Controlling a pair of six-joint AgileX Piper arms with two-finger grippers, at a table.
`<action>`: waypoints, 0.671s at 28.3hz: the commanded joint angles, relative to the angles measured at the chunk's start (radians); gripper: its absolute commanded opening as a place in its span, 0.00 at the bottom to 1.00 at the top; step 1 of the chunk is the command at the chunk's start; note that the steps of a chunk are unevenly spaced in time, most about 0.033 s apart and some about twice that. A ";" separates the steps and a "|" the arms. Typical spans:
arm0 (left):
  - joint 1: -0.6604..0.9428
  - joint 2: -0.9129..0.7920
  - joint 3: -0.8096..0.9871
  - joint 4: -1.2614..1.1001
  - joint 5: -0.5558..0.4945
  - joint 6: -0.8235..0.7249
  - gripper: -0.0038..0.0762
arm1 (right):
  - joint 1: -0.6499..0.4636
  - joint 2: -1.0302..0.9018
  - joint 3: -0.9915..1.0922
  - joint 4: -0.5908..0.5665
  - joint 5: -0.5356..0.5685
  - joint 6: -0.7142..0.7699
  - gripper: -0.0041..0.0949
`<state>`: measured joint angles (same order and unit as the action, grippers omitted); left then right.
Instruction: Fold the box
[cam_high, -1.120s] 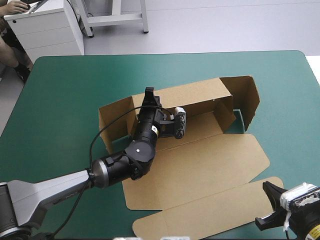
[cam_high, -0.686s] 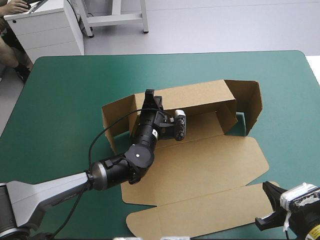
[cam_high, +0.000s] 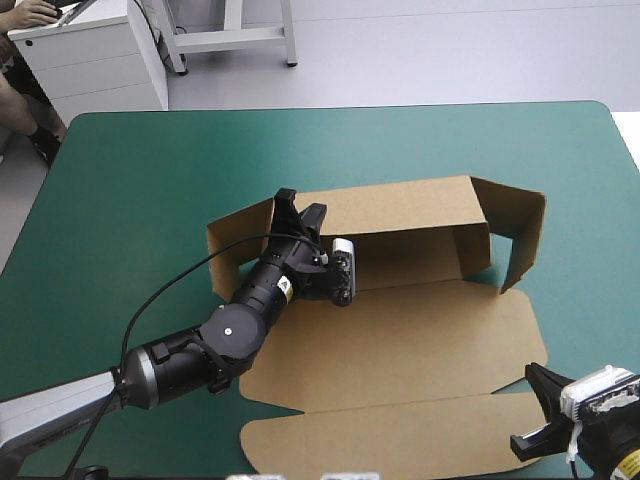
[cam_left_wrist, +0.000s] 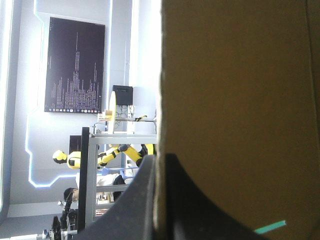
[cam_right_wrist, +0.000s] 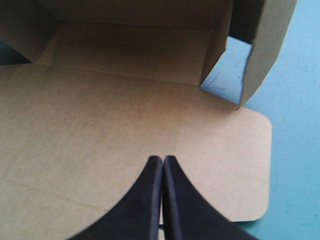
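The left black-finned gripper (cam_high: 298, 208) pinched the upright rear wall (cam_high: 400, 205) of the brown cut-board box (cam_high: 400, 330). Since earlier it had swung the skewed box square, which eases tucking. The right black-finned gripper (cam_right_wrist: 163, 161) hung closed and empty near the table's near right corner. The box sat mid-table on the teal-green cover (cam_high: 140, 170), its long axis along the far edge and its flat panels pointing nearward.

The left end effector (cam_high: 300, 204) has black fin-shaped fingers (cam_high: 286, 200)
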<state>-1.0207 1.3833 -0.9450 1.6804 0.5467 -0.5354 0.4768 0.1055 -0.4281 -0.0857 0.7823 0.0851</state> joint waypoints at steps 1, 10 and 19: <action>-0.003 -0.047 0.028 0.121 0.047 -0.003 0.04 | -0.004 0.013 -0.023 -0.007 -0.071 -0.003 0.02; 0.058 -0.042 0.007 0.121 0.003 -0.010 0.04 | -0.004 0.013 -0.023 -0.005 -0.071 -0.003 0.02; 0.056 0.015 0.007 0.121 0.022 -0.006 0.04 | -0.004 0.013 -0.023 -0.005 -0.071 -0.003 0.02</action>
<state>-0.9616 1.4175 -0.9035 1.7044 0.5274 -0.5317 0.4768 0.1055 -0.4281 -0.0857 0.7823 0.0851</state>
